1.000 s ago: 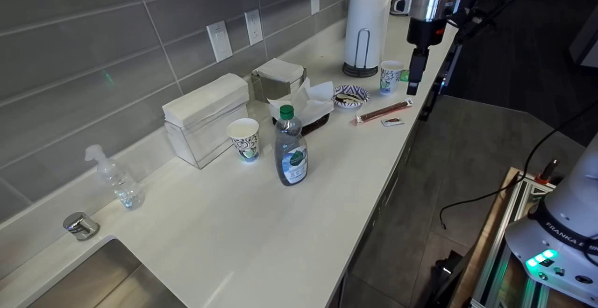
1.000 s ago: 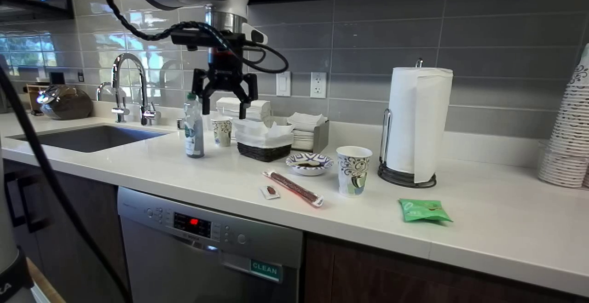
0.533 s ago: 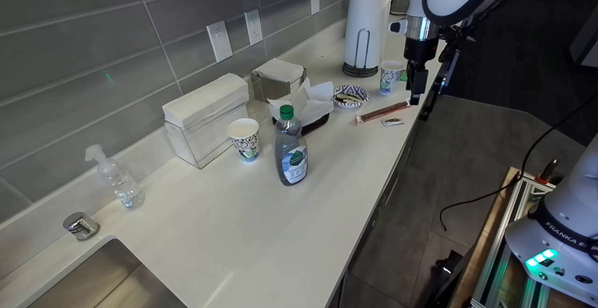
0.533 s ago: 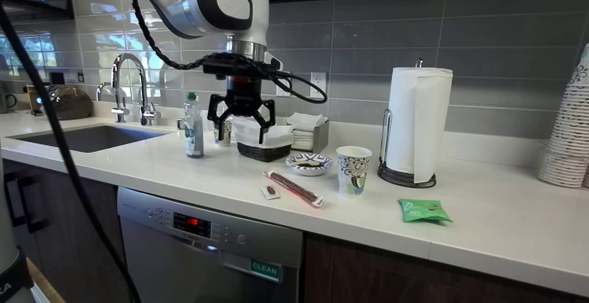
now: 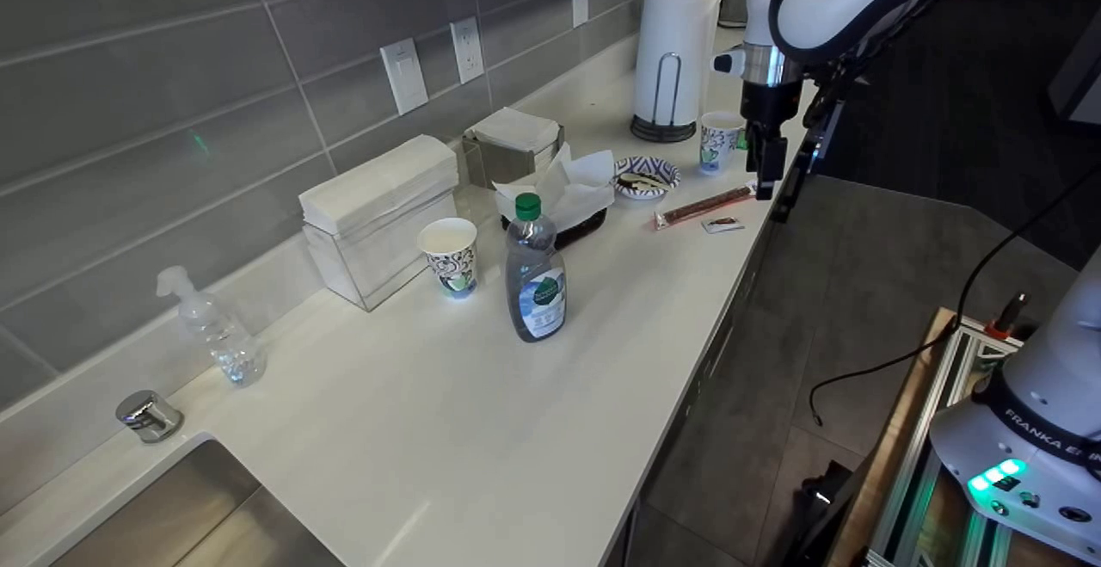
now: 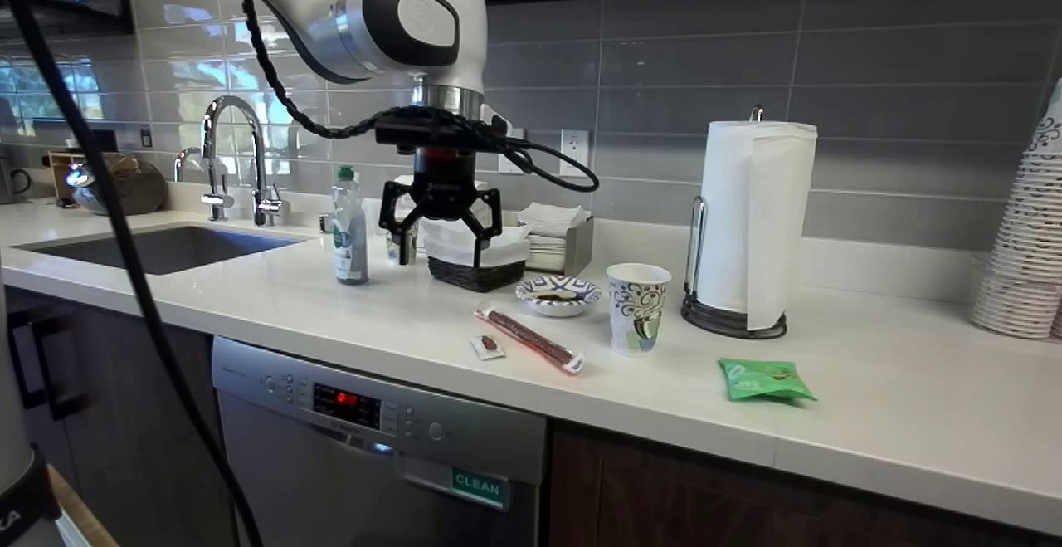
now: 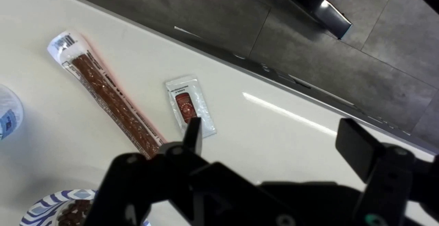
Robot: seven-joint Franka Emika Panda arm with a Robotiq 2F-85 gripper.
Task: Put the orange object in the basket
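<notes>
Line up before pinching

My gripper (image 6: pixel 441 258) hangs with its jaws well apart, nothing between them. In the wrist view the orange object (image 7: pixel 113 102), by my judgement the wrapped reddish stick, lies on the counter (image 7: pixel 257 143) to one side of that gap, one end hidden by the gripper; a sauce packet (image 7: pixel 188 106) lies just beside it. I should shift over the stick, turn so the jaws straddle its narrow width, and pinch mid-length, clear of the packet. Then lift high: white paper (image 6: pixel 508 244) stands up from the basket (image 6: pixel 485 279).
</notes>
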